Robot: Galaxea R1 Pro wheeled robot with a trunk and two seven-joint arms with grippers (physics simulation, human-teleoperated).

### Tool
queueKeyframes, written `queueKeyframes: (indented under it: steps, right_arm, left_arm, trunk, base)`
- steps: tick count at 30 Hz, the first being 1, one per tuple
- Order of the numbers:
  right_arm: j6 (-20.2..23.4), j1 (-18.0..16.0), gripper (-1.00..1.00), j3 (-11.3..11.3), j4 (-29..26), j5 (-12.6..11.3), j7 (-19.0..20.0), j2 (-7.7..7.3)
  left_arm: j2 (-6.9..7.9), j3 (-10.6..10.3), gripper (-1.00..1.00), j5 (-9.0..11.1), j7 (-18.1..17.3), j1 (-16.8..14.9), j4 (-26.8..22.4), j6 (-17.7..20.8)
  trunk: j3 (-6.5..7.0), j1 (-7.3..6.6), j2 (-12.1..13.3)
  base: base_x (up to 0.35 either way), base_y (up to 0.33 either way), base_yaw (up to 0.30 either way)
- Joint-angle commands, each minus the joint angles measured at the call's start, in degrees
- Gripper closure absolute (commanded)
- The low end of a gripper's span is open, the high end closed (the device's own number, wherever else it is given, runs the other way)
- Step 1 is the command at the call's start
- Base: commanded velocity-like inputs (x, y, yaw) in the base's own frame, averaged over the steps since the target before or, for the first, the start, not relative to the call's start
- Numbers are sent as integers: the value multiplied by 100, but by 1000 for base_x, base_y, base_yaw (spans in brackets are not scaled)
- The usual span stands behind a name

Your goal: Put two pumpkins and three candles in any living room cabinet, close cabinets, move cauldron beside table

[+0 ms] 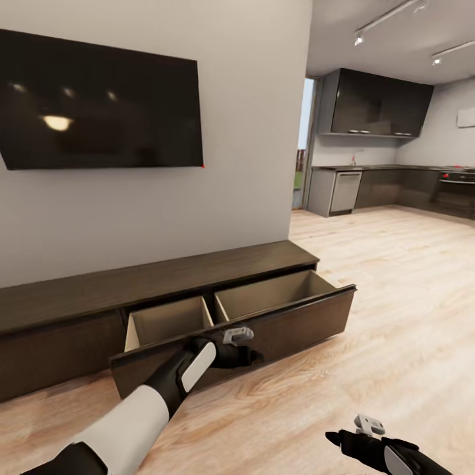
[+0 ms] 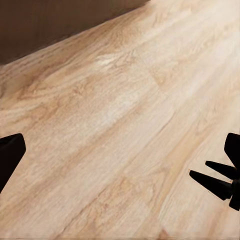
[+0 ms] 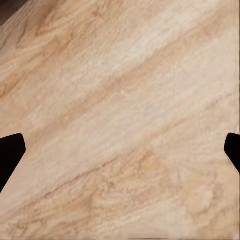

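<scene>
The long low dark-brown cabinet (image 1: 79, 290) stands against the wall under a TV. One wide drawer (image 1: 290, 323) is pulled out, and what shows of its two pale beige compartments holds nothing. My left gripper (image 1: 254, 357) hangs just in front of that drawer front, pointing at the floor, open, its fingertips (image 2: 10, 155) spread wide over bare wood. My right gripper (image 1: 336, 439) is low at the front right, open and empty, with its fingertips (image 3: 10, 152) far apart above the floor. The pumpkins, candles, cauldron and table are out of view.
A black TV (image 1: 99, 105) hangs on the grey wall. Light wood floor (image 1: 396, 297) stretches right toward a kitchen with dark grey cabinets (image 1: 379, 102) and a dishwasher (image 1: 344, 191). The pulled-out drawer juts into the floor space ahead.
</scene>
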Motion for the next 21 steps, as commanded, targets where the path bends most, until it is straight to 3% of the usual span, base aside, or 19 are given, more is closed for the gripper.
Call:
queueKeyframes:
  steps: [1, 7, 13, 15, 18, 21]
  right_arm:
    - [28, -4, -100, 22, -6, -35, 6, -3]
    - [33, -3, -100, 22, -10, -35, -1, -1]
    - [46, -2, -100, 8, -38, -29, 5, -1]
    - [52, -2, -100, 12, -50, -27, 4, -1]
    - [63, -2, -100, 16, -70, -18, -5, -1]
    - [78, -7, -100, 11, -94, -12, -13, -1]
  left_arm:
    - [-1, -2, -100, -54, -17, -4, 121, 10]
    - [-2, 4, -100, -422, -19, -4, 624, 2]
    - [0, 22, -100, -500, 3, -4, 1423, -54]
    - [5, 32, -100, -503, 9, -4, 1695, -233]
    - [17, 52, -100, -478, 8, -4, 2441, -962]
    - [13, 62, -100, -464, 0, -4, 2904, -1355]
  trunk:
    - [-2, -1, -3]
    - [17, -1, -3]
    - [35, -1, -3]
    - [42, -1, -3]
    - [51, -1, -3]
    - [61, -1, -3]
  base:
    - [0, 0, -293]
    - [0, 0, -293]
    - [0, 0, -293]
    - [0, 0, -293]
    - [0, 0, -293]
    - [0, 0, -293]
